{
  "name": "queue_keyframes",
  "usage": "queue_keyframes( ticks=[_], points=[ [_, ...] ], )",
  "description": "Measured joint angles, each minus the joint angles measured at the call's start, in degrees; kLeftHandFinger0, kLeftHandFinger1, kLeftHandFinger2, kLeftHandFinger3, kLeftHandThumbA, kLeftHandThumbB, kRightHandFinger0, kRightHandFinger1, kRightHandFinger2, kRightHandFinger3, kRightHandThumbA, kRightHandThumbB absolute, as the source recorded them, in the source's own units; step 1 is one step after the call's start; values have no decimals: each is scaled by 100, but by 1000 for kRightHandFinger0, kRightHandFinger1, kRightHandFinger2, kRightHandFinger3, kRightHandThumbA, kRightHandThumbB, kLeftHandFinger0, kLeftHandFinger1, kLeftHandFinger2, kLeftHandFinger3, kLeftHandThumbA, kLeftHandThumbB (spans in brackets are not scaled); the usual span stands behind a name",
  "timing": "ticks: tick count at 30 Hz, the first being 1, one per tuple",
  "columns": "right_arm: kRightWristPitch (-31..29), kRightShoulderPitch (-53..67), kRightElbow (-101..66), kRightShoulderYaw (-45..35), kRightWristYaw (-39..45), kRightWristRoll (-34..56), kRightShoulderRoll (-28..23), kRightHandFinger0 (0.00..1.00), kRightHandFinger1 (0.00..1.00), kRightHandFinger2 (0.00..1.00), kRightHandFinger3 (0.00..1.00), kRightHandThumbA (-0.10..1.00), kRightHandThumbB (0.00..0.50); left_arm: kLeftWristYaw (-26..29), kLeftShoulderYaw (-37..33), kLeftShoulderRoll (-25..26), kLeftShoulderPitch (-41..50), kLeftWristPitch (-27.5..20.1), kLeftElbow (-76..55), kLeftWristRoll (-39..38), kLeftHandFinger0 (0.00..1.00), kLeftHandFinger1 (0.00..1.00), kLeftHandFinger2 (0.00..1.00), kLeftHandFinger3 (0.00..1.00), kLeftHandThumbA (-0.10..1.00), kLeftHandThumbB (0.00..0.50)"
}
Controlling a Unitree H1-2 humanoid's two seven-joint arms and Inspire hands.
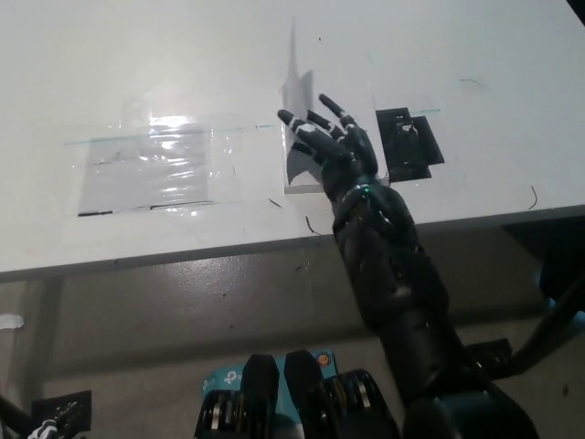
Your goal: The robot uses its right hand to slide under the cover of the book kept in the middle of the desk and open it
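Note:
The book [306, 183] is white and lies in the middle of the white desk [183, 55]. Its cover [296, 87] stands lifted, nearly upright and seen almost edge-on as a thin grey sheet. My black right hand [331, 137] reaches over the desk's front edge and hovers above the book, open, with its fingers spread. The fingertips [285, 117] point left, up against the underside of the raised cover. The hand hides most of the opened page. My left hand is just in view at the bottom left.
A shiny transparent sheet [146, 169] is taped flat on the desk to the left of the book. A black patch with a small clip [408, 142] lies just right of the hand. The desk's front edge [228, 249] runs across the middle; below it is grey floor.

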Motion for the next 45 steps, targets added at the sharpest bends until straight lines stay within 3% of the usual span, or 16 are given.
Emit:
queue_keyframes(
  ticks=[2, 5, 7, 9, 11, 13, 18, 23, 27, 28, 30, 36, 38, 42, 44, 45],
  points=[
    [-2, -111, 104, 69, 1, -60, -2, 371, 485, 546, 790, 1000, 270, 5, -36, 36, -5, 14, -1, 15, 665, 598, 669, 732, 872, 203],
    [-6, -311, 266, 296, 9, -206, -23, 420, 496, 541, 817, 1000, 267, 27, -80, 60, -21, 37, -13, 38, 699, 599, 653, 721, 861, 192],
    [-18, -468, 437, 527, 56, -347, -51, 386, 473, 527, 820, 1000, 284, 40, -103, 56, -49, 54, -13, 40, 700, 602, 649, 720, 859, 185],
    [-33, -556, 536, 685, 109, -454, -64, 456, 514, 549, 828, 1000, 282, 45, -130, 53, -81, 72, -19, 41, 720, 609, 645, 724, 866, 187],
    [-90, -590, 662, 876, 183, -583, -89, 532, 586, 615, 847, 1000, 267, 45, -164, 55, -124, 82, -26, 48, 667, 591, 626, 704, 865, 197],
    [-166, -598, 884, 1035, 231, -700, -124, 501, 539, 582, 811, 1000, 265, 49, -186, 58, -165, 90, -42, 58, 633, 559, 608, 693, 846, 204],
    [-375, -597, 1614, 1445, 279, -1039, -228, 463, 541, 566, 824, 1000, 275, 93, -237, 58, -259, 126, -97, 101, 627, 580, 620, 691, 848, 207],
    [-669, -609, 1979, 1659, 336, -1295, -311, 373, 461, 534, 865, 1000, 265, 100, -312, 57, -351, 188, -127, 166, 630, 570, 620, 701, 845, 222],
    [-872, -608, 2121, 1716, 388, -1432, -358, 389, 464, 515, 875, 1000, 254, 101, -393, 58, -397, 219, -152, 196, 632, 575, 628, 701, 821, 217],
    [-897, -607, 2149, 1718, 392, -1449, -358, 437, 489, 527, 886, 1000, 259, 103, -403, 58, -404, 225, -152, 201, 621, 565, 601, 689, 822, 215],
    [-962, -608, 2230, 1721, 396, -1510, -357, 412, 430, 494, 863, 1000, 254, 108, -423, 57, -416, 232, -152, 218, 640, 569, 607, 696, 816, 200],
    [-1132, -637, 2409, 1713, 395, -1623, -355, 381, 406, 476, 845, 1000, 258, 155, -427, 55, -427, 246, -152, 240, 619, 555, 600, 688, 799, 204],
    [-1152, -646, 2433, 1709, 397, -1653, -354, 453, 491, 532, 893, 1000, 253, 172, -424, 56, -427, 246, -152, 247, 606, 553, 592, 690, 791, 205],
    [-1122, -638, 2361, 1535, 419, -1641, -334, 445, 514, 578, 891, 1000, 223, 182, -413, 59, -419, 247, -151, 246, 608, 561, 598, 697, 813, 189],
    [-1069, -632, 2240, 1341, 438, -1574, -305, 382, 537, 616, 908, 1000, 211, 183, -401, 57, -407, 240, -144, 247, 584, 531, 578, 662, 798, 202],
    [-993, -603, 2084, 1161, 458, -1498, -273, 380, 558, 625, 915, 1000, 229, 184, -382, 52, -403, 240, -143, 244, 582, 529, 575, 656, 801, 197]
  ],
)
